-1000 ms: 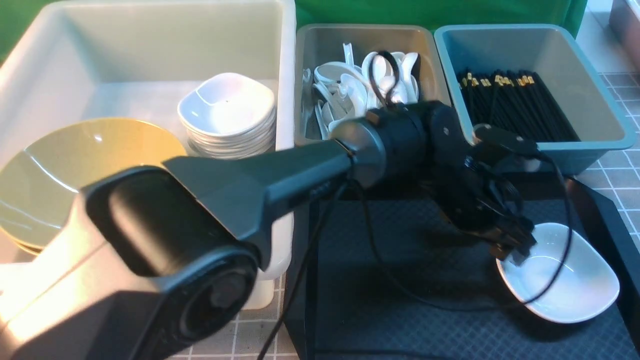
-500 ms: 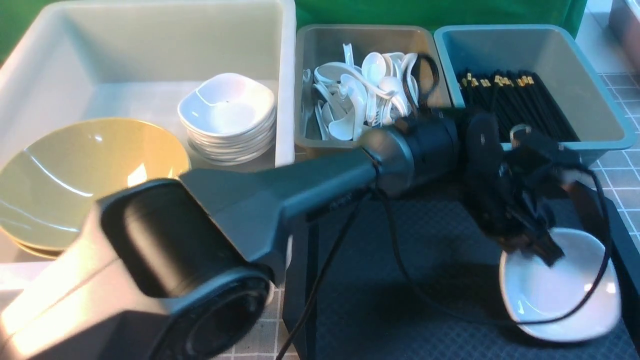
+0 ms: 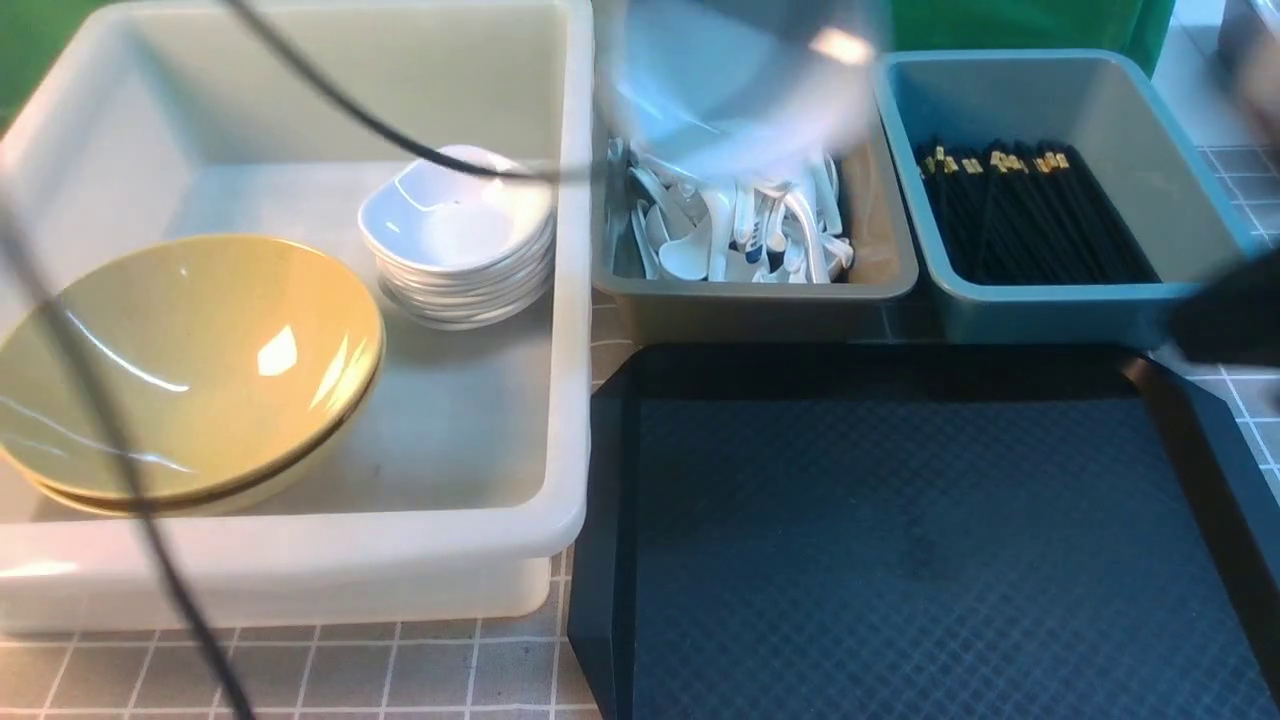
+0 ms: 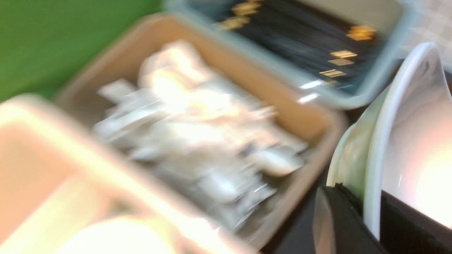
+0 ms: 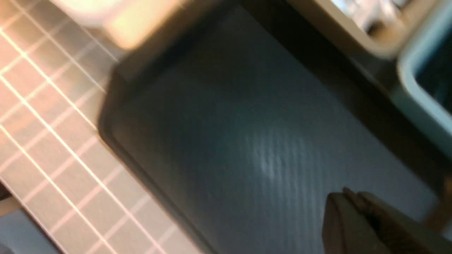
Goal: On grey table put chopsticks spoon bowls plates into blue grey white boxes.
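My left gripper point(image 4: 370, 208) is shut on the rim of a white plate point(image 4: 406, 123). In the front view that plate point(image 3: 735, 80) is a blur high over the grey box point(image 3: 760, 295) of white spoons point(image 3: 700, 255); the gripper itself is out of that view. The white box point(image 3: 300, 570) holds yellow bowls point(image 3: 190, 360) and a stack of white plates point(image 3: 460, 240). The teal-blue box point(image 3: 1050, 305) holds black chopsticks point(image 3: 1030, 215). My right gripper point(image 5: 348, 195) is shut and empty above the dark tray point(image 5: 247, 141).
The dark diamond-textured tray point(image 3: 900, 550) lies in front of the grey and teal boxes on the grey grid table point(image 3: 400, 680). A black cable point(image 3: 100, 400) hangs across the white box. A dark blur of my right arm point(image 3: 1230, 310) sits at the right edge.
The left arm has lifted the white plate off the dark tray and swung it up and left over the grey box. The arm no longer fills the front view.
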Robot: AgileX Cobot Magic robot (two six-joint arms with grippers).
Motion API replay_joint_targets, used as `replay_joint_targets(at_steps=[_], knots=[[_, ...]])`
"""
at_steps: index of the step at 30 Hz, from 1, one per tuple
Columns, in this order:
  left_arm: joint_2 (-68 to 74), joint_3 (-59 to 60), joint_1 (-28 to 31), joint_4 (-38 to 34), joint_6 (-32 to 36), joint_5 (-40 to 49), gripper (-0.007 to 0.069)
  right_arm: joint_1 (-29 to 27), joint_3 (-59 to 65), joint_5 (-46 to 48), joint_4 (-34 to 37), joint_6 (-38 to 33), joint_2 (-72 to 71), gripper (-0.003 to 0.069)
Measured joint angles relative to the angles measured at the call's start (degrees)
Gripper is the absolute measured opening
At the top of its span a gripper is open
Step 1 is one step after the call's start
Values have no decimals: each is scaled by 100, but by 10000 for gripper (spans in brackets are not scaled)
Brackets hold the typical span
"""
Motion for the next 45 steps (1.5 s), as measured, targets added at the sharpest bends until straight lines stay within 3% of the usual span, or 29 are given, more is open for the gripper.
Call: replay_joint_targets(at_steps=[3,4,8,12,21,24,26,28,33,37,42,45], knots=[[-240,228,737,18,5,92,5,378,-391,-161,15,-146,530,13],[-313,507,1279,-87,11,97,5,638,-662,-275,20,-271,951,15],[-250,1095,1924,-381,129,-88,5,943,-1191,-473,49,-579,1597,17],[116,1554,2210,-746,491,-583,5,971,-1743,-492,-133,-732,2212,17],[1366,1625,2238,-1332,812,-1590,16,921,-2104,-212,-777,-733,2778,17],[1710,1625,2205,-1345,975,-1748,74,921,-2116,-185,-933,-733,2789,17],[1791,1625,2189,-1350,1071,-1763,117,921,-2123,-179,-998,-733,2789,17],[1906,1625,2124,-1329,1240,-1754,234,909,-2130,-161,-1040,-727,2789,17],[1854,1625,2085,-1117,1356,-1738,435,869,-2130,-16,-1106,-719,2789,17],[1667,1428,2083,-840,1297,-1550,544,869,-2130,153,-1160,-713,2789,17],[1189,985,2078,-486,855,-1091,542,869,-2130,249,-1370,-492,2780,17],[460,579,2039,110,90,-435,420,869,-2130,305,-1627,-131,2585,17]])
